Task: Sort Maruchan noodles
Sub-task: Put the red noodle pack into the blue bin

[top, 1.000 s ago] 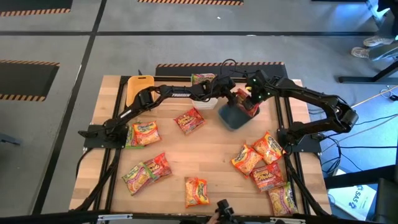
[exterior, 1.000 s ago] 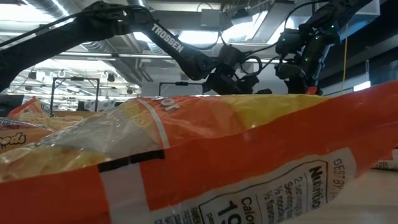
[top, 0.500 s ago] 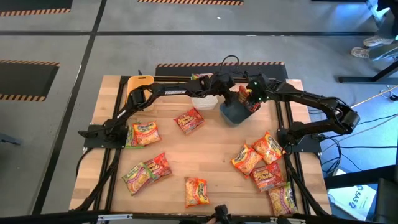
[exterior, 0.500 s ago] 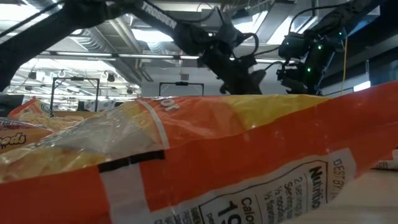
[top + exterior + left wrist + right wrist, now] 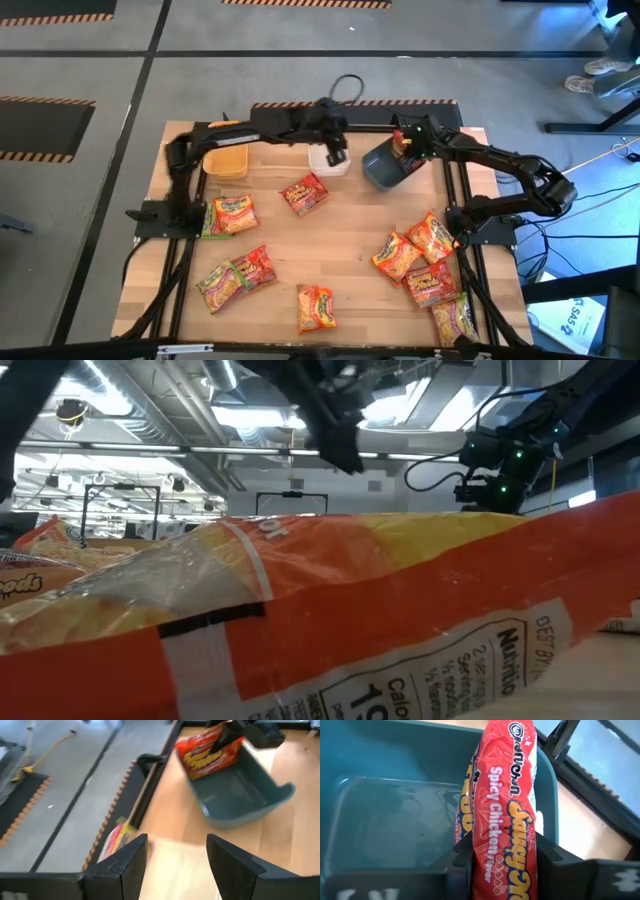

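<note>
A red Maruchan noodles packet [image 5: 505, 795] is held over the dark grey bin [image 5: 384, 168] at the table's far right, with my right gripper [image 5: 403, 149] shut on it. My left gripper [image 5: 337, 157] hangs open and empty above the white bin [image 5: 327, 165]; its wrist view looks across at the grey bin [image 5: 240, 795] and the red packet [image 5: 207, 752]. The yellow bin [image 5: 226, 159] stands at the far left. Loose packets lie flat on the wood: one in the middle [image 5: 303, 193], some at the left [image 5: 233, 214], a cluster at the right [image 5: 418, 256]. My right gripper pinches the red packet's two flat faces [image 5: 504, 851] between its two fingers [image 5: 464, 854], at the packet's near end. The fingers slant down from the table's right side and lie across it. The packet stands on edge, reaching down into the grey bin; I cannot tell whether it touches the bin.
A green-pink packet [image 5: 117, 837] lies by the table's far edge beside the white bin. One orange packet [image 5: 350, 630] fills the low view's foreground. Bare wood lies mid-table between the left and right packets.
My left gripper has risen and drawn back from beside the grey bin toward the table's left, still open. My right gripper, with the red packet, has gone toward the far edge and tipped down. The grey bin now lies a little nearer the far edge.
</note>
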Controlling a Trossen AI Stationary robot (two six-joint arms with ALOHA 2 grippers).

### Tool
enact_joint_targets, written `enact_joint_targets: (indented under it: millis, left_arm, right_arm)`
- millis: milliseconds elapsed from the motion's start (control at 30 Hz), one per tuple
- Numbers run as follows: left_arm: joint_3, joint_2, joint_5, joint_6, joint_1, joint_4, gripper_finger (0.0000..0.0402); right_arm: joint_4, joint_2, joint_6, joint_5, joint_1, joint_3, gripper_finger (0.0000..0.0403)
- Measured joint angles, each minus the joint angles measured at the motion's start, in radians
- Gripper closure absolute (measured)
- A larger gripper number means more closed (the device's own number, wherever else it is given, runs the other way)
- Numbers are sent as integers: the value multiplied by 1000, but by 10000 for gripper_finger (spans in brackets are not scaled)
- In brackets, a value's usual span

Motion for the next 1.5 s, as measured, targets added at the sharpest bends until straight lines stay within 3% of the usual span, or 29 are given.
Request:
enact_joint_targets:
  millis: [133, 333, 567, 733, 900, 1000, 1200, 1500]
  left_arm:
    - [-209, -177, -32, -26, 0, 79, 204]
    - [-483, -398, -25, -98, -3, 128, 204]
    - [-644, -531, -24, -159, -44, 148, 204]
    - [-670, -544, -24, -182, -97, 126, 204]
    - [-715, -544, -24, -193, -178, 129, 204]
    - [-766, -544, -34, -236, -227, 144, 204]
    - [-866, -544, -58, -335, -306, 201, 204]
    - [-928, -544, -59, -426, -378, 254, 204]
  right_arm:
    - [9, 0, -29, 35, -10, 0, 268]
    - [10, 0, -20, 188, -8, 0, 181]
    - [-94, -1, 1, 109, -7, 69, 119]
    - [-230, -9, 41, -13, 0, 176, 107]
    - [-217, -76, 84, -98, 101, 204, 107]
    - [-194, -112, 104, -76, 189, 203, 107]
    - [-193, -120, 102, 119, 262, 202, 107]
    - [-261, -110, 134, 25, 319, 177, 107]
